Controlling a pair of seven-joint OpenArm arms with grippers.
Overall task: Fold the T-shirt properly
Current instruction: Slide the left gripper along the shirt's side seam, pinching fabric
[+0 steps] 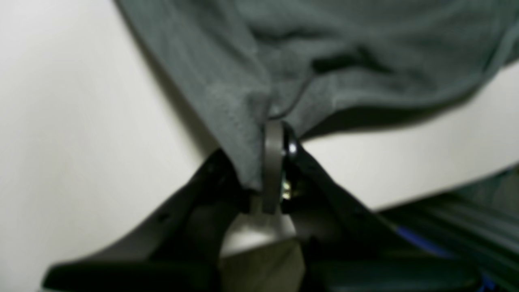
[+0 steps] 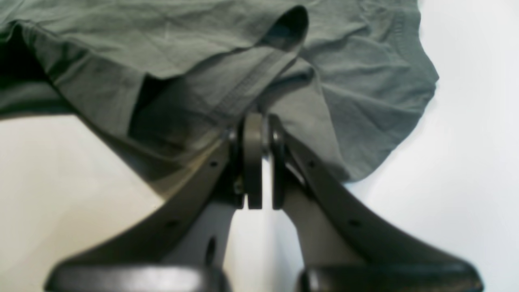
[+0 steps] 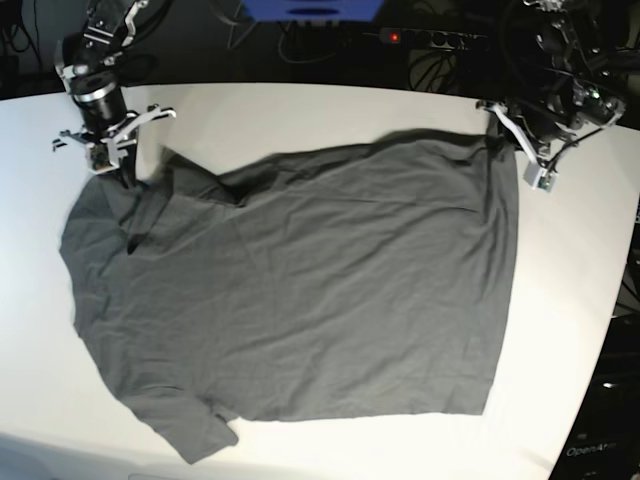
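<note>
While the left wrist view is blurred, it shows enough: the left gripper (image 1: 275,162) is pressed together on a corner of the T-shirt (image 1: 324,61), fabric pinched between the pads. The cloth fans up and away ahead of the gripper and to both sides, and a shadowed gap sits under the edge to its right, so I read that part as lifted off the tabletop (image 1: 81,121). Which hem or seam is caught, can't tell; too soft.

Right wrist view: right gripper (image 2: 261,162) also closed, pinching a folded band of the T-shirt (image 2: 365,81), looks like a sleeve hem or shoulder edge. The cloth spreads ahead of the gripper and to both sides, bunched to its left with a dark pocket under a fold. The pinch point itself is partly hidden by the fingers (image 2: 253,154).

Base view: T-shirt (image 3: 300,300) is spread out, its far edge held up off the tabletop (image 3: 300,110), long axis running across between the two arms. Right gripper (image 3: 105,150) sits at the far corner on the sleeve/collar end; left gripper (image 3: 520,135) at the far corner on the bottom-hem end. Both hold the far edge, so the body of the shirt lies toward the near tabletop edge from both grippers. My read: the next move turns on carrying that far edge over toward the near one, both arms together. The jaws are too small here to read, and the neck opening and label aren't visible.
</note>
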